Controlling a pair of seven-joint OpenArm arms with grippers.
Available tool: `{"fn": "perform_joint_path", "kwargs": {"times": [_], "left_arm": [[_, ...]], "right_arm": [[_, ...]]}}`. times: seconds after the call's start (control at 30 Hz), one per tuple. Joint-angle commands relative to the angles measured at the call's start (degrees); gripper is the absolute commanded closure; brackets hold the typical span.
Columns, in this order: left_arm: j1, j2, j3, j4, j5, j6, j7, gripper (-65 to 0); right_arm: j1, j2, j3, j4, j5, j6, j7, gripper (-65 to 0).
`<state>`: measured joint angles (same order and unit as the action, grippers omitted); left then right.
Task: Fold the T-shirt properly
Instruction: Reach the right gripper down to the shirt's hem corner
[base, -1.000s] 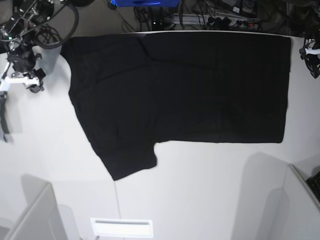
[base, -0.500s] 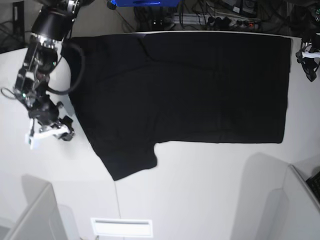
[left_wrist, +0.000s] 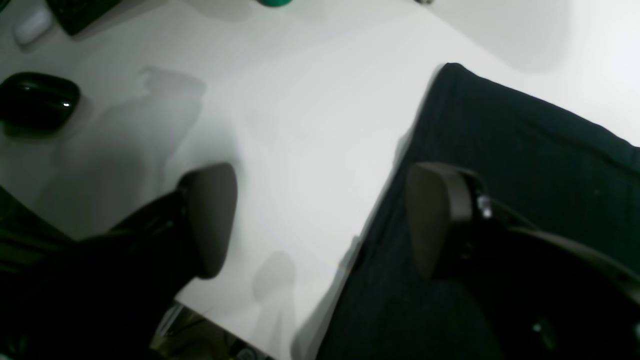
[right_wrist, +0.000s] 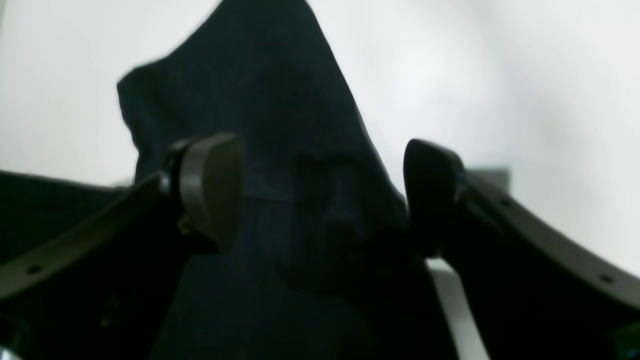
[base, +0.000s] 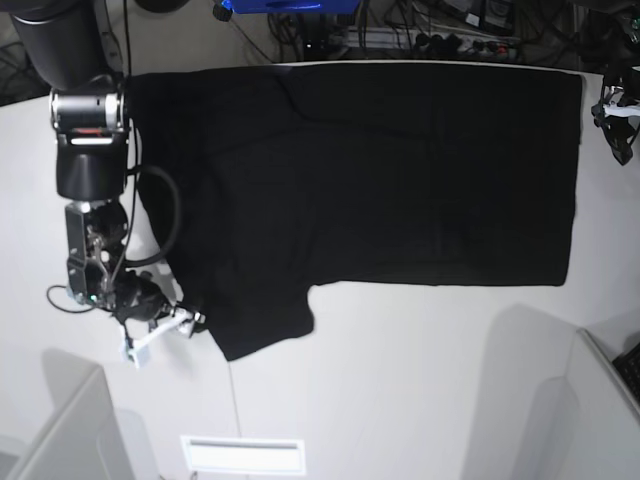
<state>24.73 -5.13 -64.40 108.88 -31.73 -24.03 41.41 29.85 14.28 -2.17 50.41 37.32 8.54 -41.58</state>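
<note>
The black T-shirt (base: 370, 170) lies spread flat on the white table (base: 420, 380), with no print showing. One sleeve (base: 260, 325) points toward the table's front. My right gripper (base: 170, 325) is low at that sleeve's left edge. In the right wrist view the right gripper (right_wrist: 320, 192) is open, and the sleeve (right_wrist: 280, 125) lies between its two fingers unclamped. My left gripper (base: 615, 115) hovers at the shirt's far right corner. In the left wrist view the left gripper (left_wrist: 322, 220) is open, one finger over the cloth (left_wrist: 525, 150) and the other over bare table.
A glossy black object (left_wrist: 37, 100) and a green thing (left_wrist: 272, 2) sit on the table beyond the left gripper. A white slot (base: 243, 455) is at the table's front edge. Grey panels (base: 70, 430) stand at the front corners. Cables (base: 420, 35) run behind the table.
My right arm has swept from the back left corner down along the shirt's left edge to the front sleeve, and its jaws have opened wider. The left arm has not moved.
</note>
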Motion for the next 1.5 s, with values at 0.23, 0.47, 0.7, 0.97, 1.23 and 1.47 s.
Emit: {"fn": "perform_joint_path", "kwargs": {"times": [0.23, 0.47, 0.7, 0.97, 1.23, 1.47], "left_arm": [[0.2, -0.8, -0.4, 0.7, -0.8, -0.2, -1.5, -50.8], [0.1, -0.8, -0.1, 0.7, -0.8, -0.2, -1.5, -50.8], [0.1, -0.8, 0.0, 0.6, -0.8, -0.2, -1.4, -50.8], [-4.6, -2.6, 0.3, -4.8, -0.8, -0.1, -1.2, -50.8], [-17.0, -7.6, 7.5, -12.2, 9.6, -0.1, 4.7, -50.8], [-31.0, -9.0, 16.3, -24.4, 22.0, -0.1, 4.3, -51.0]], "right_arm": [[6.9, 0.4, -11.1, -12.7, 0.1, 0.3, 10.1, -46.8], [6.9, -2.3, -14.6, -13.2, 0.1, 0.3, 12.3, -46.8], [6.6, -3.2, -14.8, -13.3, 0.1, 0.0, 12.4, -46.2], [6.5, -3.2, -14.8, -13.3, 0.1, 0.0, 12.4, -6.2], [6.5, -3.2, -14.8, -13.3, 0.1, 0.0, 12.3, 0.0], [6.5, -3.2, -14.7, -13.3, 0.1, 0.0, 12.4, 0.0]]}}
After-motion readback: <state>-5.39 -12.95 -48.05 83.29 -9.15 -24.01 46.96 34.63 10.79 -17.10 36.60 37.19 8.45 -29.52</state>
